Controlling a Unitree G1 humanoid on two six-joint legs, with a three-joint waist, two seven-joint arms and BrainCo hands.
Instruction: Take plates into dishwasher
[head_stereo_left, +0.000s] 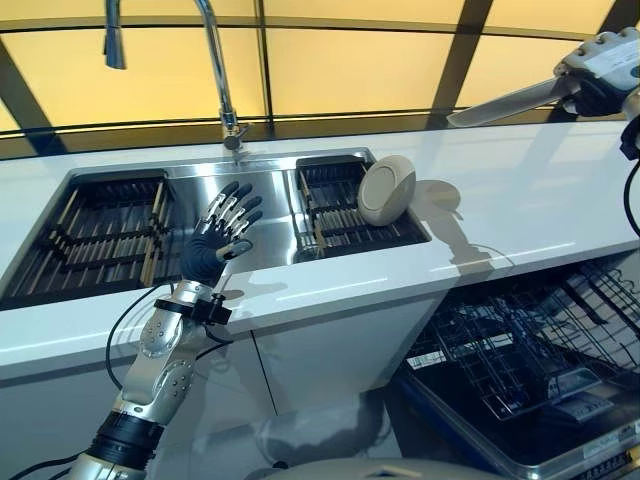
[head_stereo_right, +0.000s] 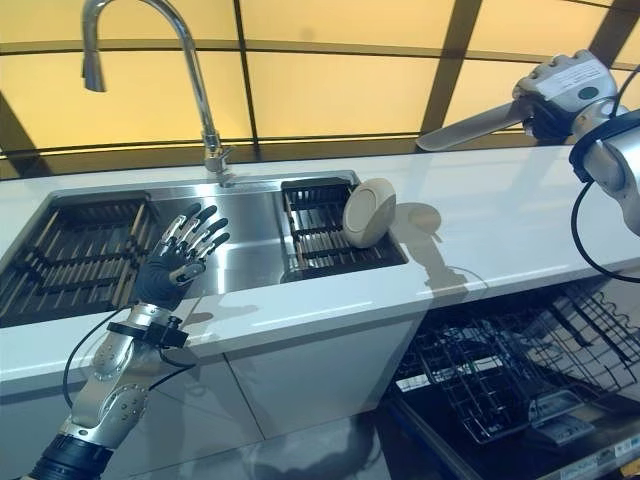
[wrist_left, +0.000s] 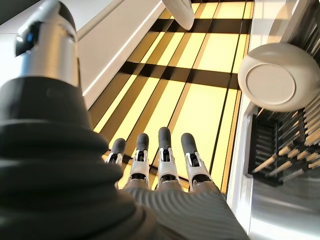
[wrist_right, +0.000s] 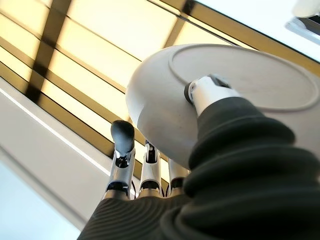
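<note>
My right hand (head_stereo_right: 560, 90) is raised at the far right above the white counter and pinches a grey-white plate (head_stereo_right: 475, 120) between thumb and fingers. The plate is held nearly flat, edge-on; its underside fills the right wrist view (wrist_right: 220, 95). A second beige plate (head_stereo_left: 386, 188) stands on edge in the right sink rack (head_stereo_left: 340, 215); it also shows in the left wrist view (wrist_left: 277, 75). My left hand (head_stereo_left: 222, 235) is open with fingers spread above the steel strip between the two sink basins, holding nothing. The open dishwasher's wire rack (head_stereo_left: 520, 350) lies at the lower right.
A tall chrome faucet (head_stereo_left: 222, 80) rises behind the sink. The left basin (head_stereo_left: 95, 235) holds a dark slatted rack. The white counter (head_stereo_left: 530, 190) runs to the right above the dishwasher. A detergent dispenser sits in the dishwasher's open door.
</note>
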